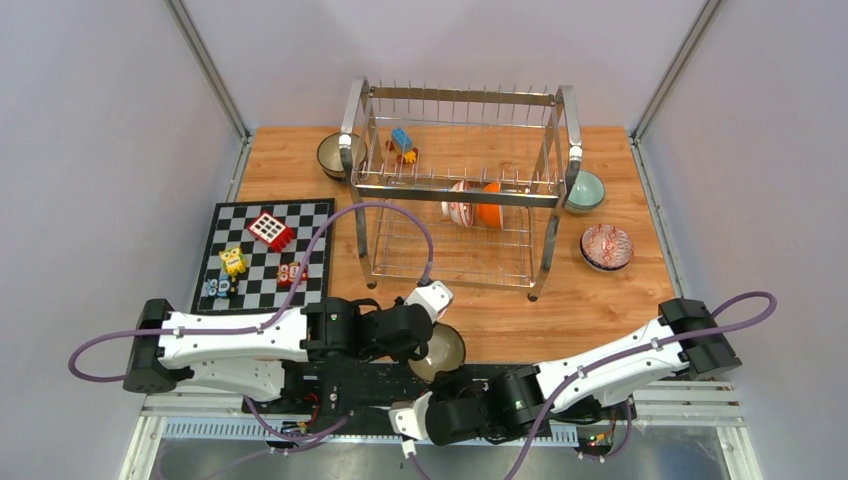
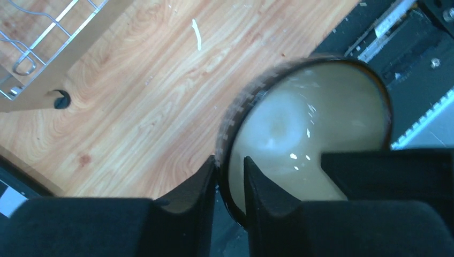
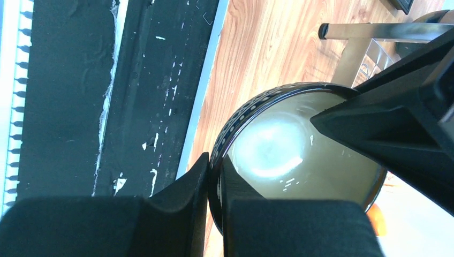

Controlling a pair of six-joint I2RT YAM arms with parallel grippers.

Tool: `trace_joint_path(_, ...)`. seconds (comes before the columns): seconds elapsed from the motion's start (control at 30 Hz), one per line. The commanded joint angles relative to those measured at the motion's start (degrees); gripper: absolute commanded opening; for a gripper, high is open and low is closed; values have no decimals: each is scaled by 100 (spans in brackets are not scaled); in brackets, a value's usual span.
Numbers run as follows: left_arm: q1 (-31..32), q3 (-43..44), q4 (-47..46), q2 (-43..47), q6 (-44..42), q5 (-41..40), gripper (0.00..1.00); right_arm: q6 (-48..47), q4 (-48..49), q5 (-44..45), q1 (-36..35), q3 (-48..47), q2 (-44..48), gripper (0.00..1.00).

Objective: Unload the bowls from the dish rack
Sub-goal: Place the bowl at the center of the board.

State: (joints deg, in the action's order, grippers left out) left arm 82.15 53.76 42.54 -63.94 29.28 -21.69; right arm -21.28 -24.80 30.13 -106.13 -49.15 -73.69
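Clearly, both hands meet at one dark-rimmed bowl point(image 1: 441, 351) in the lower middle of the top view. It is at the near edge of the wooden counter point(image 1: 600, 310), partly over the black base plate point(image 3: 150, 80). The right hand point(image 3: 215, 160) is closed tight on the bowl's rim, one finger outside and one inside. The left hand point(image 2: 229, 163) is narrowed around the rim on the opposite side, also with one finger on each side. Whether it already presses the rim I cannot tell, because the bowl is blurred there.

The dish rack point(image 1: 455, 193) stands in the upper middle of the frame, well apart from the hands. A bare strip of wood lies between its front legs and the held bowl. On its lower tier a striped bowl point(image 1: 458, 204) and an orange bowl point(image 1: 490, 205) lean side by side, touching. Small toy blocks point(image 1: 403, 143) lie on the counter behind the rack, seen through the upper tier.

A brown bowl point(image 1: 335, 155) sits just beside the rack's left end. A pale teal bowl point(image 1: 586, 190) sits at the right end, and a red patterned bowl point(image 1: 606, 246) sits below it, near the right edge of the counter. The chequered board point(image 1: 310, 230) with more blocks fills the left side, close above the left arm. The lower right of the counter is bare wood.
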Motion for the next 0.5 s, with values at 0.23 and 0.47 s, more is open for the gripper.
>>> trace_joint_path(0.23,12,-99,-34,-91,234,-62,0,364,-157,442,-153,-289,38,20)
trace_joint_path(0.47,4,-607,-44,448,719,-685,0,1200,-165,432,-221,-367,346,80)
